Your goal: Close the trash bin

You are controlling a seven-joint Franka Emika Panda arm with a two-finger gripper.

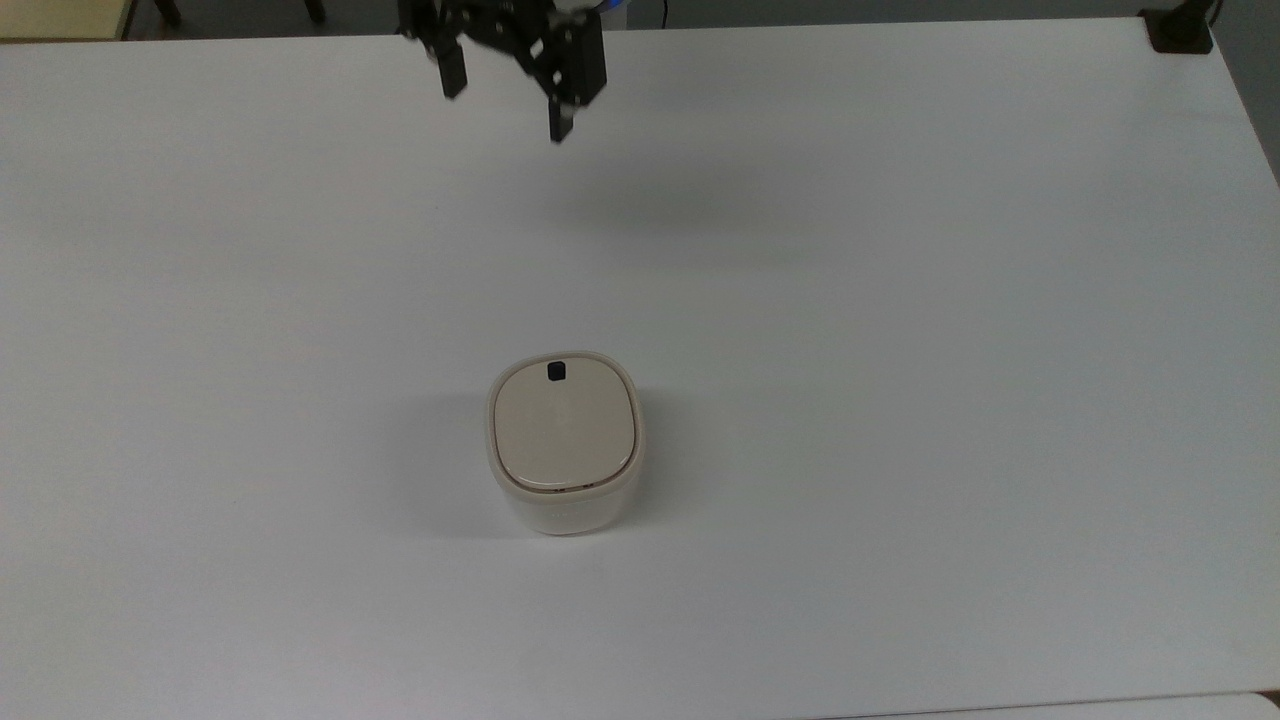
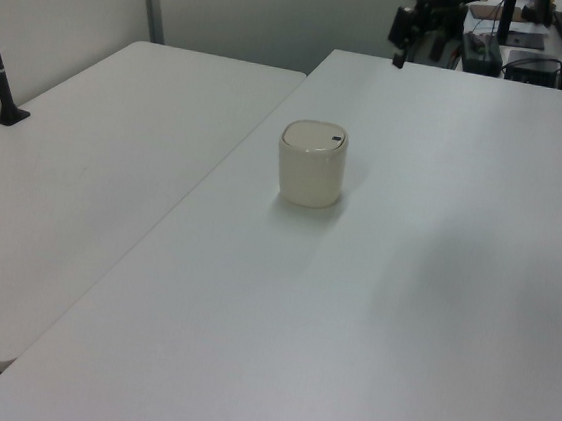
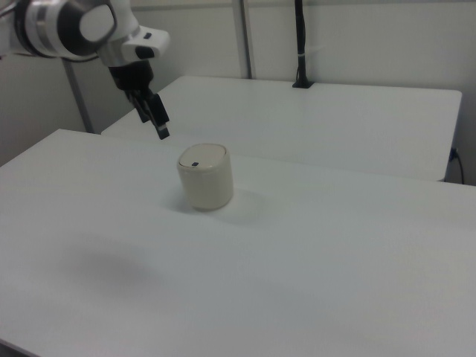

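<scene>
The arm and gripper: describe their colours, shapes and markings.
The gripper is black, with two slim, straight fingers on an angular black body. In the right view the arm is glossy white and rounded, with a dark grey joint cap and a white flange block carrying a black button.

Trash bin (image 1: 563,505): cream-white body, plain, no pattern. Lid (image 1: 563,428) is a shade darker, beige, with a thin darker line around its edge. One small black square latch (image 1: 557,371) on the lid, near the top view's upper edge of it.

Tool (image 1: 505,85): black all over, fingers included. In the right view the tool (image 3: 159,126) is black, and the arm (image 3: 74,26) above it is white with dark grey joint caps and a small dark patch on the white wrist housing.

Table (image 1: 900,300): plain white, matte, soft grey shadows only. Second table (image 2: 82,190) in the left view: same white.

Post (image 3: 299,44) behind it looks black, probably with a pale band.
</scene>
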